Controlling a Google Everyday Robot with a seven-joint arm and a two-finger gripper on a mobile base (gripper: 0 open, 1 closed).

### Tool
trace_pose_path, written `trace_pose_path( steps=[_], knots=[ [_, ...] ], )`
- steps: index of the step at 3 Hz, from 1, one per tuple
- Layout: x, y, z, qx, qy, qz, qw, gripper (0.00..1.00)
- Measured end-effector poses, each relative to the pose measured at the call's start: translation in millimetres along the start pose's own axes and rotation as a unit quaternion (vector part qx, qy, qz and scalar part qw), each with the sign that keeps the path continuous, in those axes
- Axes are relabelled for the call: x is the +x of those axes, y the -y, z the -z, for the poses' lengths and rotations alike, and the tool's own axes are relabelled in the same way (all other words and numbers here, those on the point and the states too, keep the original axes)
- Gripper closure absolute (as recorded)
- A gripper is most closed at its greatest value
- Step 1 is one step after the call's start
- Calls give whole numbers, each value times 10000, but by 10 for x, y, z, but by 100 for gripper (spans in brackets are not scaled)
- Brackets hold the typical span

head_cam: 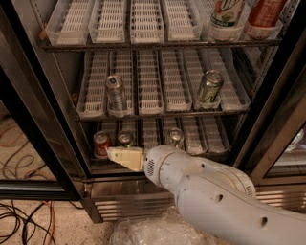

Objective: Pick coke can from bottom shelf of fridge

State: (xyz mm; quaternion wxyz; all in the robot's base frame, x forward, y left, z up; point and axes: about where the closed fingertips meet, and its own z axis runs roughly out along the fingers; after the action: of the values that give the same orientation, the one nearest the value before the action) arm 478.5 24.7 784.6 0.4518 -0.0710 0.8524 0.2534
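Observation:
The fridge (43, 124) stands open with white tray racks. The red coke can (101, 143) stands at the front left of the bottom shelf (210, 143). A green can (125, 139) stands right beside it, and another can (175, 137) stands further right on that shelf. My gripper (114, 154) with cream fingers reaches in from the right on a white arm (205, 191). Its tip sits just below and right of the coke can, in front of the green can.
The middle shelf holds a silver-striped can (115, 93) and a green can (209, 87). Two bottles (227, 14) stand on the top shelf at right. Cables (19, 215) lie on the floor at left. A clear plastic bag (153, 232) lies below the arm.

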Motion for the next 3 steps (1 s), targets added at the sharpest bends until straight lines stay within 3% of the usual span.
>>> trace_pose_path(
  steps=[1,3],
  knots=[
    [0,0,0,0,0,0,10000,0],
    [180,-518,-353,-499,332,134,9981,0]
  ],
)
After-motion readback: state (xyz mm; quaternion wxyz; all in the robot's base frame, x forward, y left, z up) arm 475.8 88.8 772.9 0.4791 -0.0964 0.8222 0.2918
